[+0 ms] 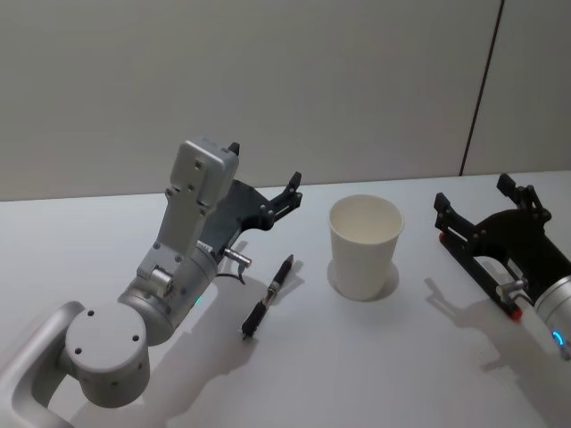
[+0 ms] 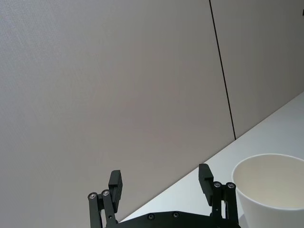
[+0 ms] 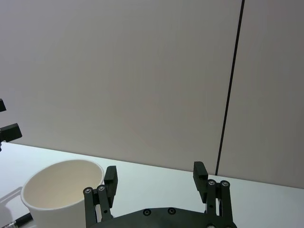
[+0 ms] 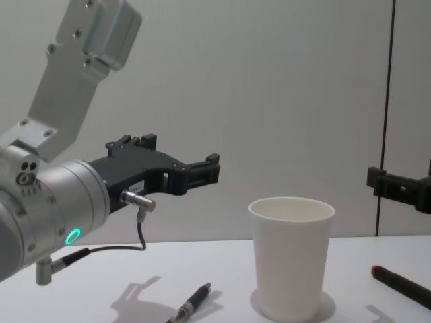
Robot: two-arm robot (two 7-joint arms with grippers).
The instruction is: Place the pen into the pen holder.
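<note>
Print: small white label (image 4: pixel 137 186) on the dark body of the left gripper (image 1: pixel 265 169), lettering too small to read; plain white sides on the pen holder (image 1: pixel 364 248).

Room: bare table (image 1: pixel 401 366) all around pen and pen holder; pale wall (image 1: pixel 268 71) at 12 o'clock behind the table's far edge, crossed by a dark vertical seam at 1 o'clock in the head view.

Left gripper: raised above the table, at 10 o'clock from the pen holder in the head view; fingers spread wide, released, nothing between them, tips toward the wall; green light ring (image 4: pixel 71 235) on the arm behind it.

Pen (image 1: pixel 269 296): dark, flat on the table, lengthwise from 1 o'clock to 7 o'clock; at 6 o'clock from the left gripper in the head view, lower than its fingers and clear of them; at 8 o'clock from the pen holder, near it, not touching.

Pen holder: upright on the table, mouth open upward, rolled rim, between the two grippers and apart from both.

Right gripper (image 1: pixel 475 194): at 2 o'clock from the pen holder in the head view; fingers spread, released, grasping nothing.
</note>
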